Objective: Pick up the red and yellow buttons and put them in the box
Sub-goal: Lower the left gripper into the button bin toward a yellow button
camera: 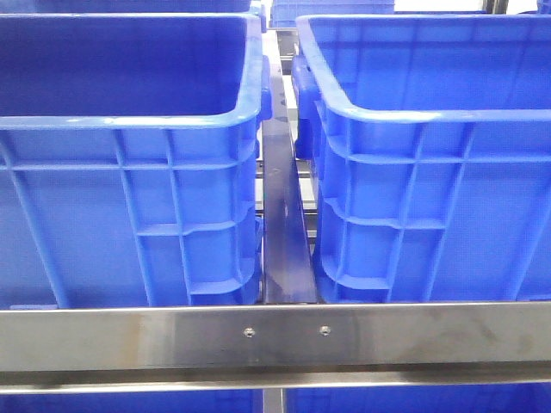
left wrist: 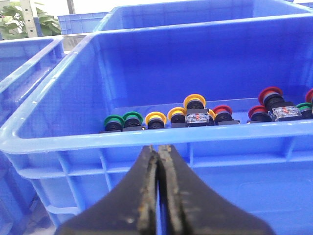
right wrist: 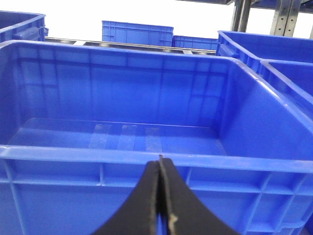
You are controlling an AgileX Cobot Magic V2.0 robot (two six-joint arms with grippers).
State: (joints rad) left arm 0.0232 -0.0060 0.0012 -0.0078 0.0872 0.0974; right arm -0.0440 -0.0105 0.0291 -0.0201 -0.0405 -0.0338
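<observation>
My left gripper [left wrist: 159, 196], fingers pressed together on nothing, hangs outside the crate [left wrist: 146, 139] whose far floor holds yellow buttons [left wrist: 155, 119] and red buttons [left wrist: 222, 113]. My right gripper [right wrist: 160, 198], also closed and bare, faces the box [right wrist: 122, 152]. No writing is legible.

No legible text, label, brand or number on any crate or button.

Bright even light; sky blown out behind crates; glare on rims; claws blurred close-up.
</observation>
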